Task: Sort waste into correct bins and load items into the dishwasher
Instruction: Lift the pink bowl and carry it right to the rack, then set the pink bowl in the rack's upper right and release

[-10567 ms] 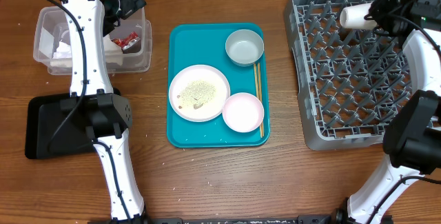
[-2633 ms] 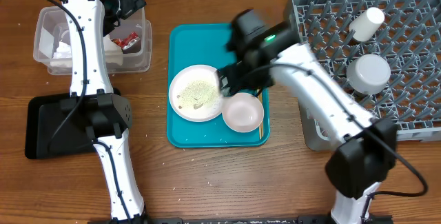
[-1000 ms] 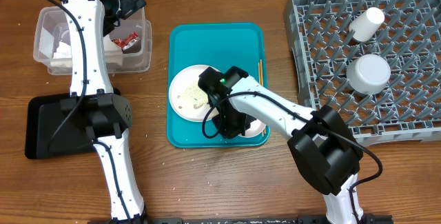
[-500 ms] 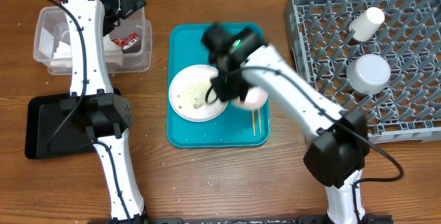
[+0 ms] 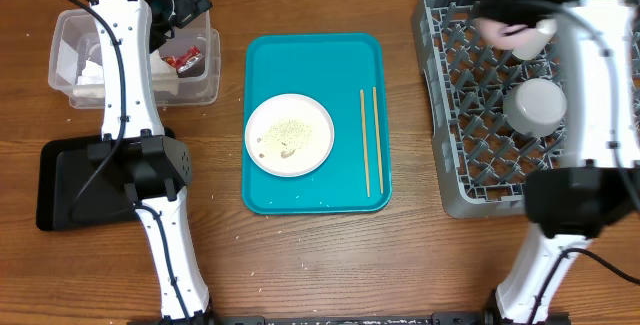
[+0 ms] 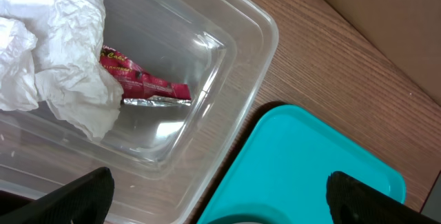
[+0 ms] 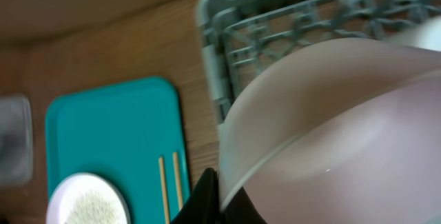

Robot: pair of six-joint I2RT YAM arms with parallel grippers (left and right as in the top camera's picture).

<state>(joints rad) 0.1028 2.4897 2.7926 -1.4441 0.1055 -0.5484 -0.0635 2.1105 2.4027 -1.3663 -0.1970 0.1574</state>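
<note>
The right tool [image 7: 218, 198] is clamped on the rim of a bowl [image 7: 331, 148], held over the far left corner of the rack [image 5: 470, 135], while the left tool [image 6: 220, 207] hangs spread wide apart above the tub [image 6: 265, 34]

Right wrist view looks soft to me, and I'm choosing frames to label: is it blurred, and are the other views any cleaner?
Right wrist: yes, motion-blurred throughout, the bowl filling the right part of the frame and the rack smeared. Overhead: sharp except the top right corner, where the bowl streaks. Left wrist: crisp, with small glare spots on the tub.
</note>
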